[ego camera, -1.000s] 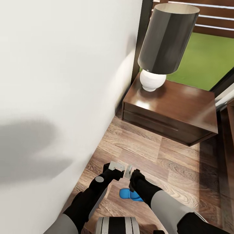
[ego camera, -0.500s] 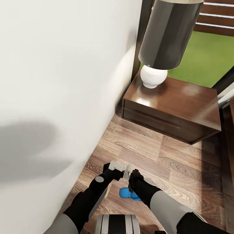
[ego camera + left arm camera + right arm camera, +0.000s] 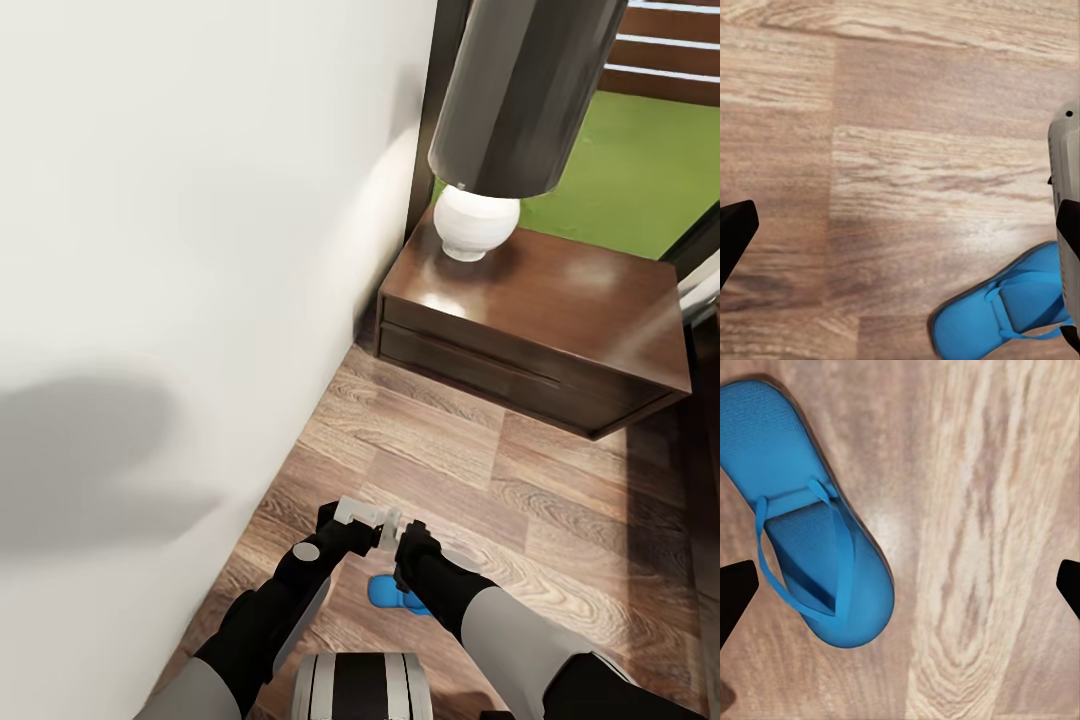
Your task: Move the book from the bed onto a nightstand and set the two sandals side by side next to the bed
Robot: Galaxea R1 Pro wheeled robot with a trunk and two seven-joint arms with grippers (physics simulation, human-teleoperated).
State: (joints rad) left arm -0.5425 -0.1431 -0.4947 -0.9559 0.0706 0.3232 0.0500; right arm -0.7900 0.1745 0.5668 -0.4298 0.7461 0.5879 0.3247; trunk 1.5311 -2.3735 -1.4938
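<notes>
Nightstand (image 3: 560, 330) now nearer, view advanced.

A blue sandal (image 3: 814, 521) lies flat on the wood floor (image 3: 990, 532) — straps up, between the right claw's (image 3: 900, 589) wide-spread fingertips (image 3: 735, 592).

- white wall (image 3: 180, 250) on left, soft shadow on it
- wood plank floor (image 3: 470, 470)
- window (image 3: 640, 150) at back, green lawn, brown slats outside

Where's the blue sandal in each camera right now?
Head view: sandal on the wood floor, partly hidden under the right forearm.
Left wrist view: sandal at the frame's lower right corner.
Right wrist view: sandal fills the left half.
Shared landmark: the wood floor planks.
</notes>
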